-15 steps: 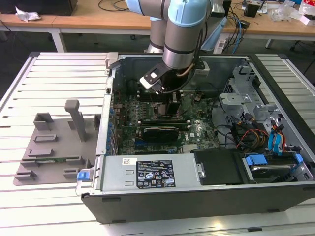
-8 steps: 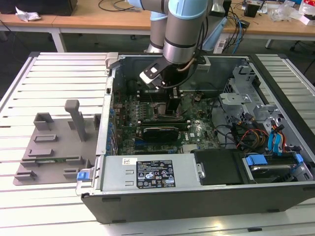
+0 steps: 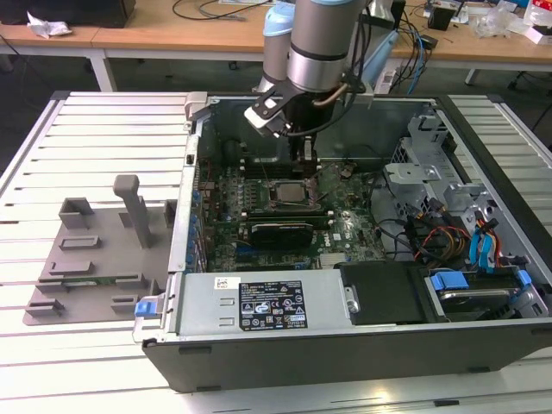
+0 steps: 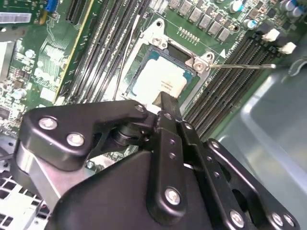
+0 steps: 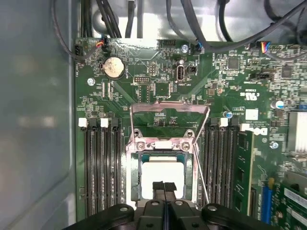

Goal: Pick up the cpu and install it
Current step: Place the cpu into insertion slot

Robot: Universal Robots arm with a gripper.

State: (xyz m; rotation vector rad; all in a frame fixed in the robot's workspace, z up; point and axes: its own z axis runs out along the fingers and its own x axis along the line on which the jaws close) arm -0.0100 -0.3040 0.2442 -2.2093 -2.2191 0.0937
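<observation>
The cpu (image 5: pixel 160 171), a small square chip with a pale silver top, lies flat in the motherboard socket (image 5: pixel 135 179); it also shows in the second wrist view (image 4: pixel 158 79) and the exterior view (image 3: pixel 287 191). The socket's metal load plate (image 5: pixel 168 115) is swung open and its thin lever (image 4: pixel 244 67) sticks out to the side. My gripper (image 5: pixel 163 186) hangs just above the cpu's edge, its two black fingers pressed together with nothing between them. It also appears in the second wrist view (image 4: pixel 165 98) and, inside the open case, in the exterior view (image 3: pixel 307 162).
Black memory slots (image 5: pixel 103 167) flank the socket on both sides. The case walls (image 3: pixel 185 216), a drive cage (image 3: pixel 431 155) with cables, and a power supply (image 3: pixel 267 306) ring the board. A grey fixture plate (image 3: pixel 95 259) lies at the exterior view's left.
</observation>
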